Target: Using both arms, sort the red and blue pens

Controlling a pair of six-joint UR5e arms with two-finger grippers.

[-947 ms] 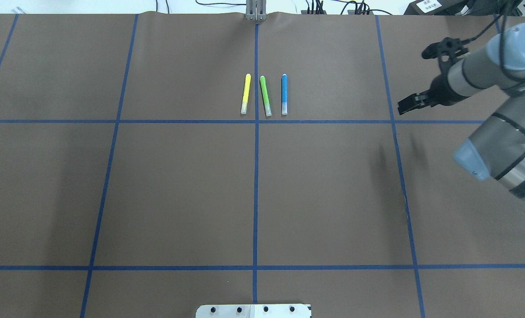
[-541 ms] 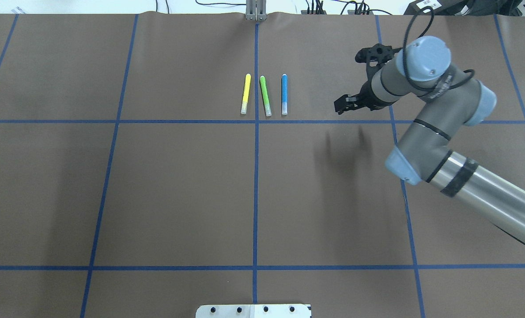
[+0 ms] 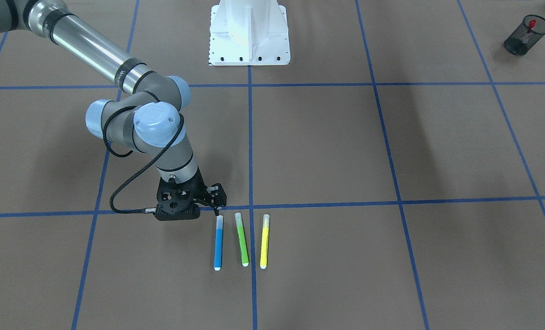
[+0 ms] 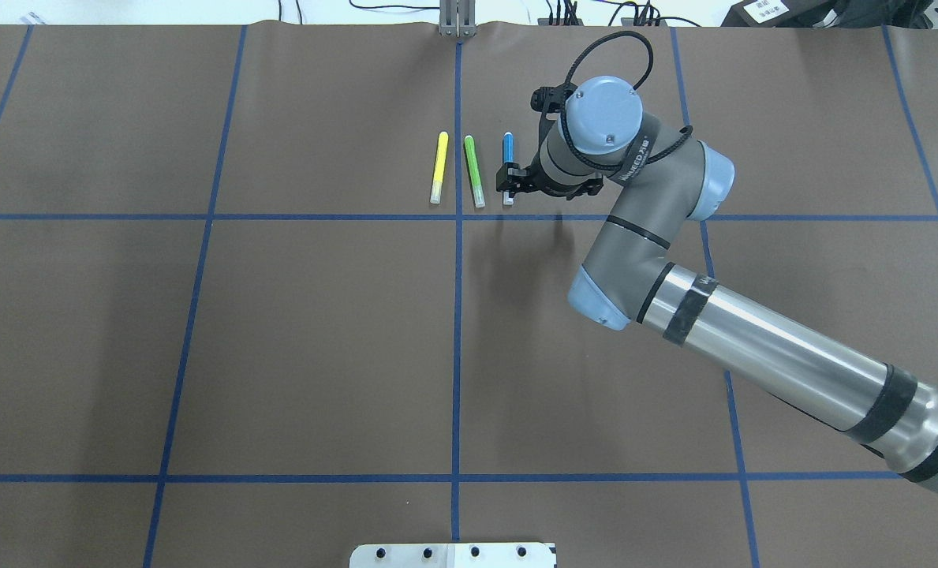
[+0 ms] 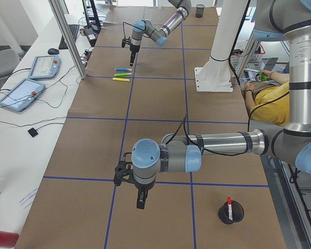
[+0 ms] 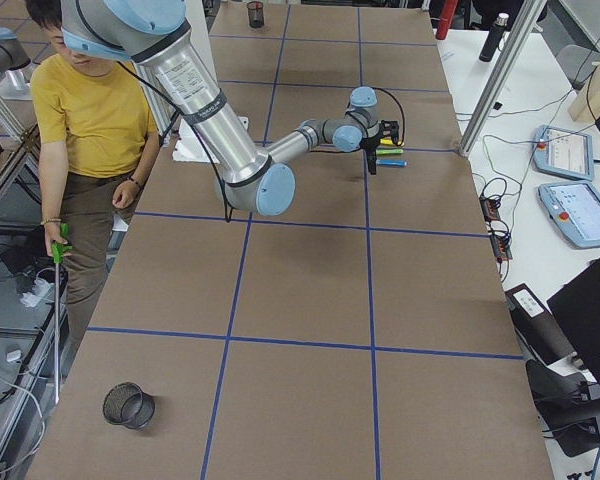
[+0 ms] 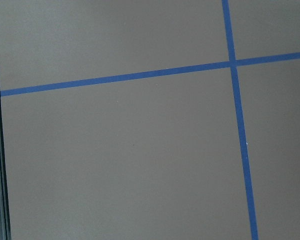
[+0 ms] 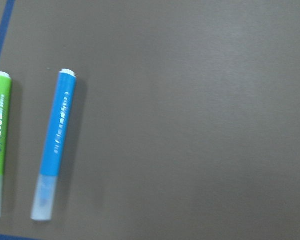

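Note:
The blue highlighter [image 4: 507,150] lies on the brown table beside a green and a yellow one; it also shows in the front view [image 3: 218,243] and the right wrist view [image 8: 57,145]. My right gripper [image 4: 508,183] hangs just over its clear-capped end, fingers apparently open with nothing held; the front view shows that gripper [image 3: 216,208] at the pen's near tip. The red pen [image 3: 531,23] stands in a black mesh cup [image 3: 526,39]. My left gripper [image 5: 140,199] shows only in the exterior left view, low over the table near that cup; I cannot tell its state.
A green highlighter [image 4: 474,171] and a yellow highlighter [image 4: 439,167] lie parallel to the blue one. The white pedestal [image 3: 249,32] stands at the robot's side. A second mesh cup [image 6: 128,404] sits at the right end. A person in a yellow shirt [image 6: 85,110] stands beside the table.
My right arm has swung in from the table's right edge leftward to the blue highlighter. The three highlighters have not moved.

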